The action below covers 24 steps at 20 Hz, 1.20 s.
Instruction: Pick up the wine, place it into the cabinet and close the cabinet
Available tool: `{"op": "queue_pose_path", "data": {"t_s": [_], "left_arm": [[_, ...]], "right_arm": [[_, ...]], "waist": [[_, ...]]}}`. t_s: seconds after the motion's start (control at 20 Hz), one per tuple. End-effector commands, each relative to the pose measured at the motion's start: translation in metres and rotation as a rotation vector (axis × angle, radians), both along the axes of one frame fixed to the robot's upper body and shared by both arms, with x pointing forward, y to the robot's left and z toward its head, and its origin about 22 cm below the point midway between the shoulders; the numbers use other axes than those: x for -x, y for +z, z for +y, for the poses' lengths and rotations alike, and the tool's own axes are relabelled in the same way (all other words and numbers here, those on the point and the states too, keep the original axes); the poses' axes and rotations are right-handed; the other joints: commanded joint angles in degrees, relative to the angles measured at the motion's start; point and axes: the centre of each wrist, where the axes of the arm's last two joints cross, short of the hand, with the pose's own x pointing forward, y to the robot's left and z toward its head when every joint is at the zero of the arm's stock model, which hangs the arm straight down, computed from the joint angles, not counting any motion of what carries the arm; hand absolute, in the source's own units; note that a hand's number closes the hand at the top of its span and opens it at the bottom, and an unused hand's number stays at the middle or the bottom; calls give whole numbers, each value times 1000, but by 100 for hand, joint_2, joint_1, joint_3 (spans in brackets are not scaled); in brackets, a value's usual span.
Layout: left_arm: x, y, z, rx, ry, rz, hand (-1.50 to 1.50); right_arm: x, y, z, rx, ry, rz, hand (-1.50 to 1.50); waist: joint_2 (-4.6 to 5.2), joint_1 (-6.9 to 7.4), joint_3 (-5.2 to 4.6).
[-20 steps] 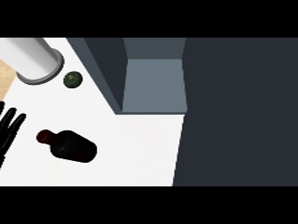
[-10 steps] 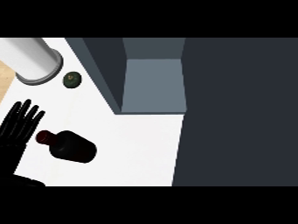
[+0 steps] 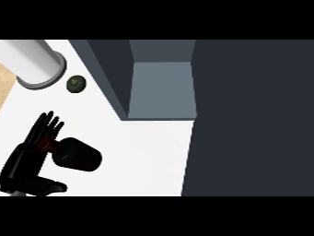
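Your left hand [image 3: 25, 161] is open, fingers [image 3: 45, 126] straight, holding nothing. The wine [image 3: 78, 155] stands upright just right of it, neck at your fingers.

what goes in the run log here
left hand: open, at neck of wine bottle | bottle: standing upright on counter | cabinet: open | right hand: not in view
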Motion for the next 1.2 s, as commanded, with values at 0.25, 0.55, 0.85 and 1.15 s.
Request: {"op": "queue_pose_path", "data": {"t_s": [0.25,0.55,0.85,1.15], "left_arm": [[4,-58,0,-10,-39,30,-150],[21,-90,13,22,-52,49,-150],[8,-103,8,131,-35,91,-150],[3,-111,-16,177,-69,89,-150]], "right_arm": [[12,14,-20,-22,15,-24,-150],[-1,11,1,-32,30,-29,-150],[8,14,2,-22,16,-20,-150],[29,21,-4,-3,47,-15,-150]], "waist": [[4,-8,1],[6,4,-3],[12,-34,-10],[-1,-66,-8]]}}
